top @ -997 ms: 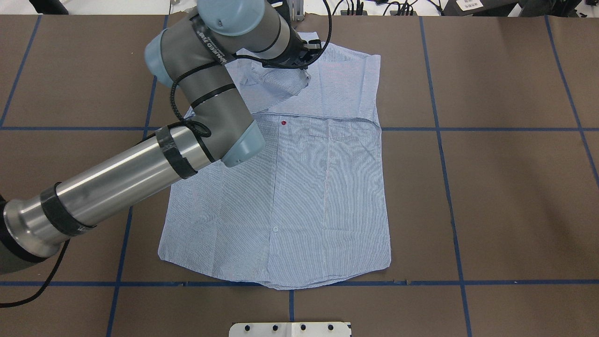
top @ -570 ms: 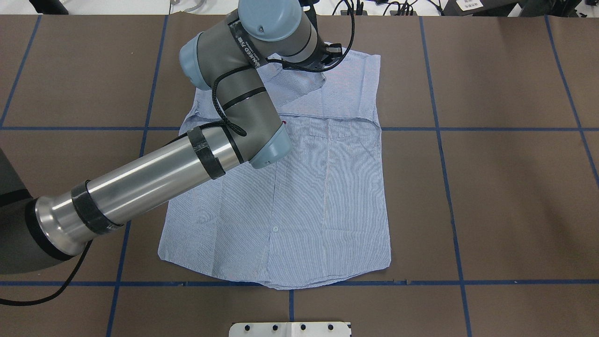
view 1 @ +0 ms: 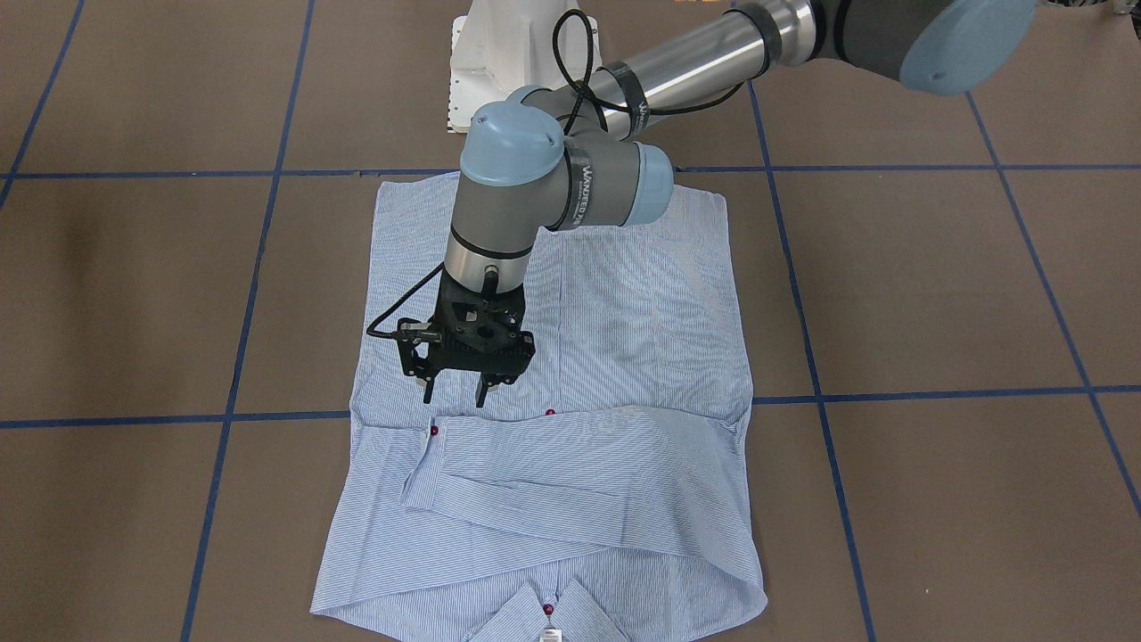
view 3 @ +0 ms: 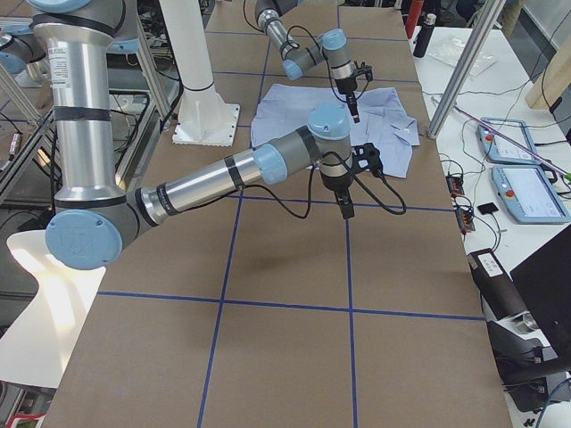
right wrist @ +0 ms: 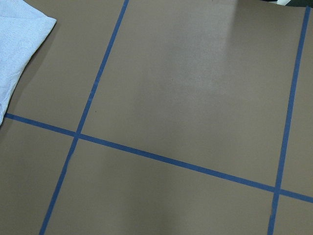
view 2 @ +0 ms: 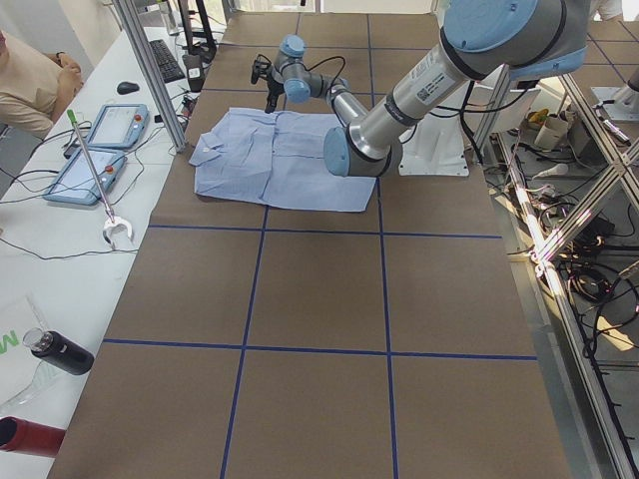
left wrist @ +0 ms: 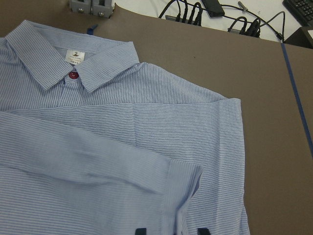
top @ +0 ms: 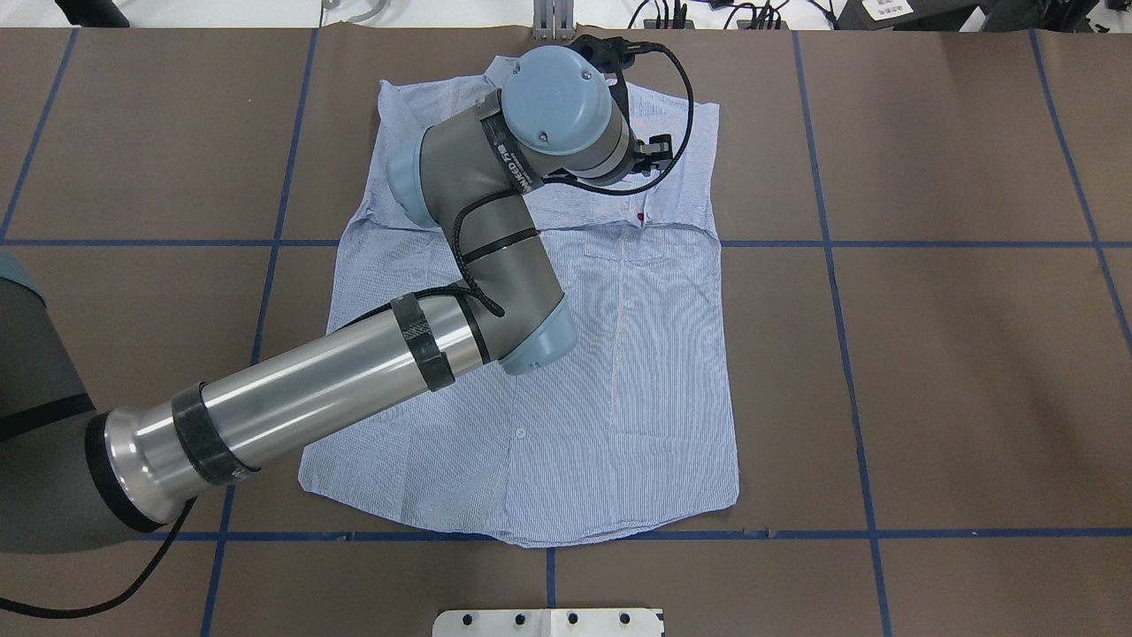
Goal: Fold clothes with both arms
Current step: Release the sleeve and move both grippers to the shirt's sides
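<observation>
The light blue striped shirt (top: 619,398) lies flat, front up, on the brown table, collar (view 1: 544,615) at the far edge from the robot. One sleeve is folded across the chest, its cuff (view 1: 419,464) with a dark red button lying flat. My left gripper (view 1: 456,394) hangs open and empty just above the shirt, beside that cuff. In the left wrist view its fingertips (left wrist: 141,230) stand apart over the cuff (left wrist: 186,196). My right gripper (view 3: 346,209) hovers over bare table beside the shirt's corner (right wrist: 19,34); I cannot tell if it is open or shut.
Blue tape lines (top: 840,243) grid the brown table. The white pedestal base (view 1: 499,53) stands at the robot's edge. A desk with tablets (view 2: 100,125) and bottles (view 2: 60,351) runs along the far side, behind metal posts (top: 553,18).
My left gripper carried the raised sleeve to the right across the chest. The sleeve now lies flat and the gripper is open above it.
</observation>
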Robot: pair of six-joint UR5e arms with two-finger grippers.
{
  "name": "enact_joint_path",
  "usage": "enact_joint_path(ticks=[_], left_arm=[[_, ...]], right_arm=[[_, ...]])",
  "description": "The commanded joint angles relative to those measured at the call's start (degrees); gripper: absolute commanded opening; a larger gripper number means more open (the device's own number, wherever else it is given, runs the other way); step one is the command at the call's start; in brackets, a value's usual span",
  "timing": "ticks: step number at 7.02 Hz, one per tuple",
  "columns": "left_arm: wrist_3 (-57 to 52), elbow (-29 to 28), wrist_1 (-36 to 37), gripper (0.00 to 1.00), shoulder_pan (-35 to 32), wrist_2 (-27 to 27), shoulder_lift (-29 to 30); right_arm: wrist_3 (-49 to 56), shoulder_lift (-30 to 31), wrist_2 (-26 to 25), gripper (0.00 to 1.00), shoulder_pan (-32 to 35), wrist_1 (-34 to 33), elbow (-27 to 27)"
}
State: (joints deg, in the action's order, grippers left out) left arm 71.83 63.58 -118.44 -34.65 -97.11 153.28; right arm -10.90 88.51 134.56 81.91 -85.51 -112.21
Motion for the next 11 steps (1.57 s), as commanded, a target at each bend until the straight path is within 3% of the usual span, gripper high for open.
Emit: enact_joint_path(ticks=[1, 2, 4, 5, 6, 9, 10, 11], left_arm=[[-0.28, 0.40, -1.35, 1.00, 0.64, 0.17, -0.26], [-4.03, 2.41, -0.49, 1.00, 0.46, -0.44, -2.18], [-13.17, 19.29, 6.50, 1.00, 0.11, -4.02, -14.70], [-15.82, 28.87, 7.07, 1.00, -0.15, -5.44, -21.90], [-16.89, 34.80, 7.08, 1.00, -0.15, -6.76, -27.37], [-15.07, 50.98, 6.91, 1.00, -0.07, -6.43, -45.99], [-10.96, 53.55, 4.90, 1.00, 0.98, -5.73, -51.01], [-7.09, 53.84, -1.99, 1.00, 4.99, 0.02, -57.15]], right_arm=[[-1.74, -0.09, 0.09, 1.00, 0.00, 0.08, -0.20], [-7.67, -0.44, 0.00, 1.00, -1.04, 0.69, -1.07], [-23.03, 0.08, -1.83, 1.00, -7.26, 9.79, -2.05], [-29.99, 0.52, -5.59, 1.00, -12.25, 11.06, -4.75], [-37.71, 1.22, -9.28, 1.00, -17.61, 11.07, -8.77], [-57.85, 4.82, -25.60, 1.00, -37.72, 10.98, -18.19], [-64.70, 6.40, -32.19, 1.00, -45.62, 10.98, -20.83], [-70.95, 7.46, -41.13, 1.00, -54.49, 10.90, -22.42]])
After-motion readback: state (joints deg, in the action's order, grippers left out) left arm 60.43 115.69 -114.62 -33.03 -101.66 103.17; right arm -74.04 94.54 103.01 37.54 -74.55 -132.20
